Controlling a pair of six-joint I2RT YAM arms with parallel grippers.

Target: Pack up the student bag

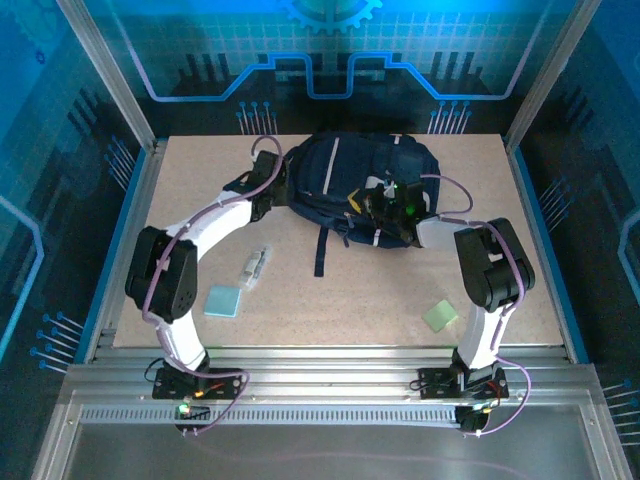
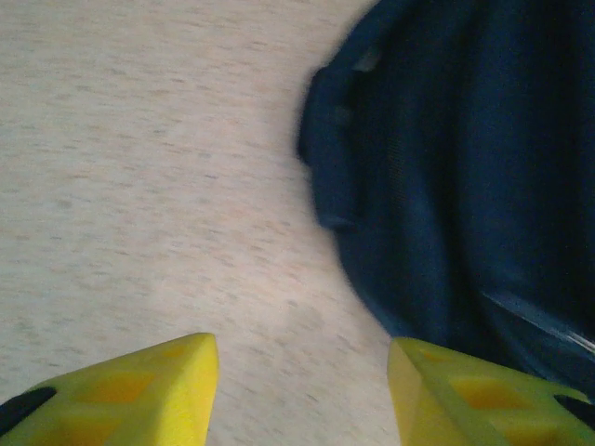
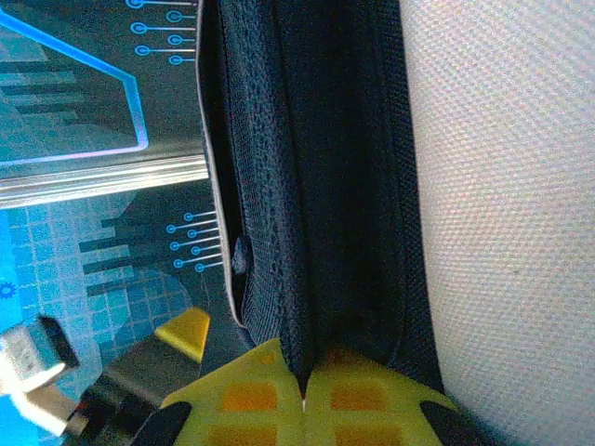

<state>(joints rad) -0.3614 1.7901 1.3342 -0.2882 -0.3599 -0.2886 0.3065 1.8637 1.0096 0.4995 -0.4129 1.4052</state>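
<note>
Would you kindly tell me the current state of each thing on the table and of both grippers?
Student bag: lying on the table, one fold pinched, zip state unclear.
Left gripper: open, empty, beside the bag.
Right gripper: shut on a fold of the bag.
Blue square: flat on the table, not packed.
Green square: flat on the table, not packed.
Small clear item: on the table, not packed.

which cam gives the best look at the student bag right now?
Top external: the whole student bag lies on the table, outline and straps visible. Left wrist gives a blurred edge of it beside the open left gripper. Right wrist shows a close fabric fold pinched in the shut right gripper.
</note>
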